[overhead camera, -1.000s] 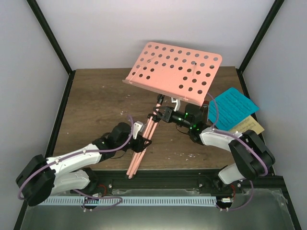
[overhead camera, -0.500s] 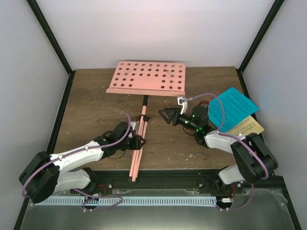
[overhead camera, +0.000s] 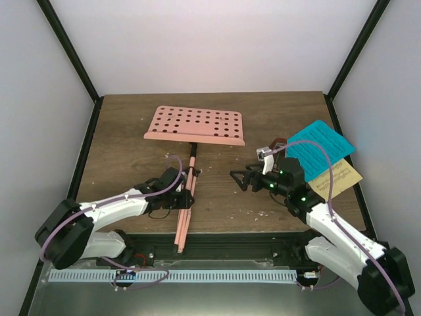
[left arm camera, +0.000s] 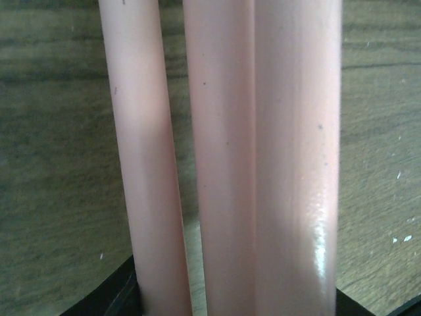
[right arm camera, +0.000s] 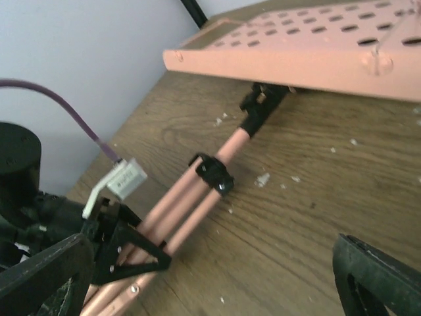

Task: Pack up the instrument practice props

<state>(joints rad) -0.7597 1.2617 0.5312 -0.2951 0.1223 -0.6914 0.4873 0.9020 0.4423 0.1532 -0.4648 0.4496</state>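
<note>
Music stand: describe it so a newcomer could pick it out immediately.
On the wooden table, look between the two arms. The music stand lies there, folded legs pointing toward the near edge, in the left gripper's fingers. Unlike the blue and yellow pages at right, it is pink with a hole-dotted desk.

Metronome [overhead camera: 279,140] mostly behind right arm [overhead camera: 309,204]; music stand [left arm camera: 223,158] legs past left wrist view's edges.

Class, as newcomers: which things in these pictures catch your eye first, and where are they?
The pink music stand lies on the table, legs folded, hole-dotted desk toward the back; the left gripper clamps the legs. The right gripper hangs open beside it, with blue and yellow pages at the right edge.
</note>
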